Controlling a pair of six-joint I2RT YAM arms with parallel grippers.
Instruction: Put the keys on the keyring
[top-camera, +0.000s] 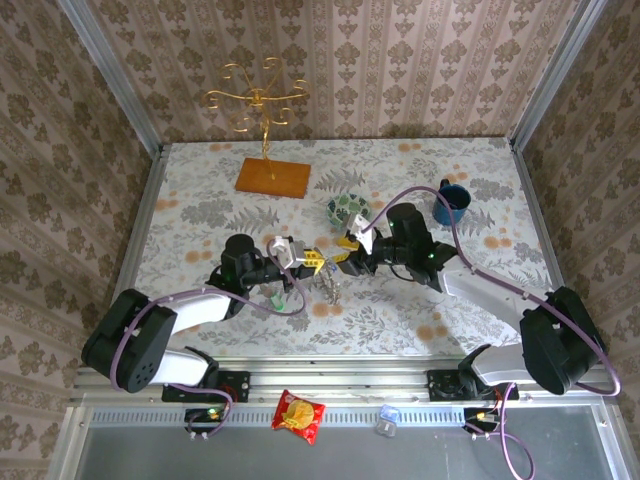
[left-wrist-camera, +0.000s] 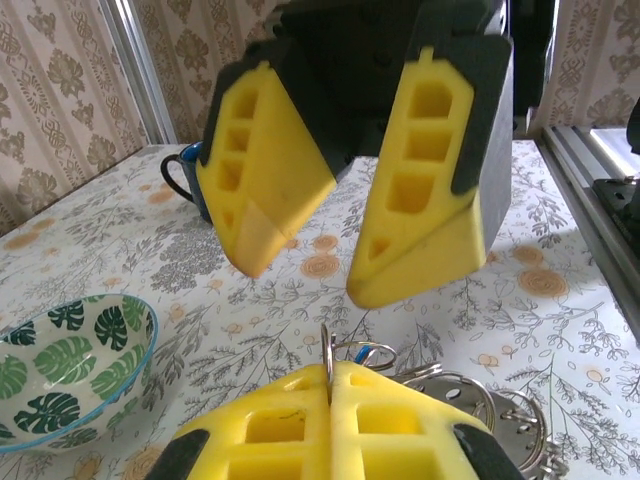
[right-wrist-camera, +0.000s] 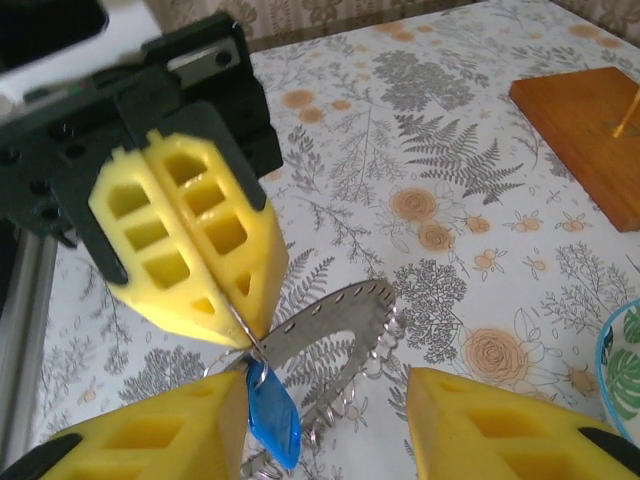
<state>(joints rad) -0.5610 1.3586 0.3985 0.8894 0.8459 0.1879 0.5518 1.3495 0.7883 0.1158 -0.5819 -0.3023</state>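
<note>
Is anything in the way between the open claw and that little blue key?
Nothing visible is. The blue key hangs by the keyring, which the left gripper pinches shut. The key sits just ahead of the right gripper's open fingers.

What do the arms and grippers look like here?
The left arm and right arm both have white links, black joints and a lilac cable looped alongside. The left gripper and right gripper carry yellow wedge fingers with rectangular pockets, on black mounts.
</note>
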